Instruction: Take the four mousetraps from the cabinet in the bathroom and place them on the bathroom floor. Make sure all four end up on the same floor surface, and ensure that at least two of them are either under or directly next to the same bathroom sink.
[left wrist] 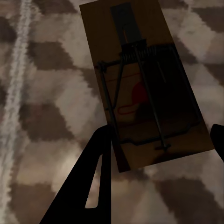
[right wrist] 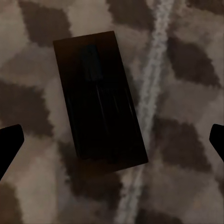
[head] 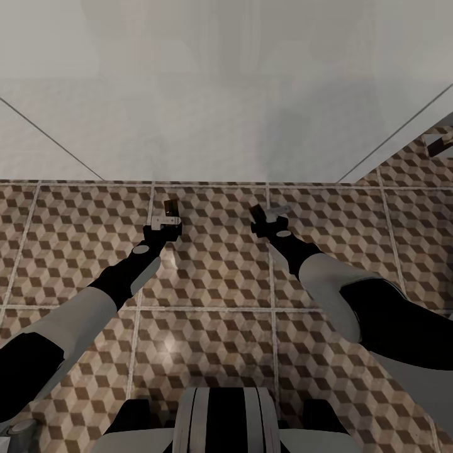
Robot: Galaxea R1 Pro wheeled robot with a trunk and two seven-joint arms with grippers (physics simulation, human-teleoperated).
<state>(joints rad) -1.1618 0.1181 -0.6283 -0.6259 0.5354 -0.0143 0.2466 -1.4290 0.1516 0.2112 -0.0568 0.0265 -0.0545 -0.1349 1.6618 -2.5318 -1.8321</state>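
My left gripper [head: 166, 218] hangs low over the cube-patterned bathroom floor [head: 214, 277], shut on a brown wooden mousetrap [head: 169, 207]. In the left wrist view this mousetrap [left wrist: 144, 84] shows its spring and wire bar, and the dark fingers [left wrist: 95, 182] press against its two long edges. My right gripper [head: 265, 212] is open just above the floor. In the right wrist view a second mousetrap [right wrist: 100, 98] lies flat and in shadow on the tiles, midway between the spread fingertips [right wrist: 10, 142]. The cabinet and the sink are out of view.
A broad, plain white surface [head: 220, 113] rises from the floor just beyond both grippers. A small dark brown object [head: 438, 143] sits at the far right edge. Patterned tiles stretch between my arms and back to my base [head: 223, 421].
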